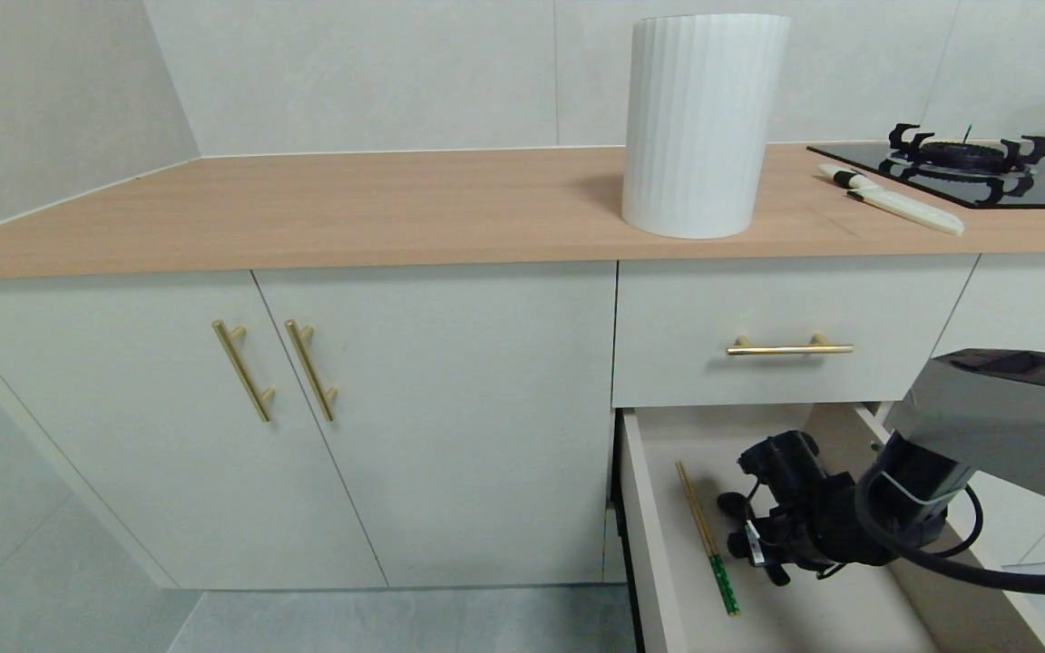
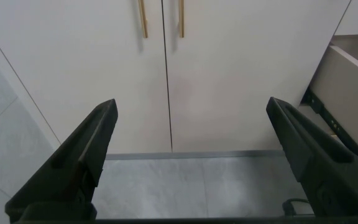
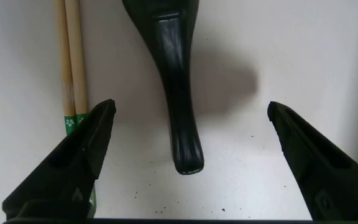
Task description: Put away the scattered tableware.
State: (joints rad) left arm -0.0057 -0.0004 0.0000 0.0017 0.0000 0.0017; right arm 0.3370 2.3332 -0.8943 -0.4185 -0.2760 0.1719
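Two chopsticks (image 1: 708,540) and a black spoon (image 3: 180,93) are lying in the open drawer (image 1: 648,526), lower right of the frame; right gripper (image 3: 191,115) is hovering above, jaws released, empty. Left gripper (image 2: 191,109), jaws spread, is facing cabinet doors (image 2: 229,74).

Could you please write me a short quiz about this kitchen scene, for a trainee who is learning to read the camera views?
1. True or false: the chopsticks lie inside the open drawer.
2. What lies on the counter beside the stove? A) a fork B) a knife C) a plate
3. Fill in: the right claw hangs open over a black ____.
Key: 1 true; 2 B; 3 spoon.
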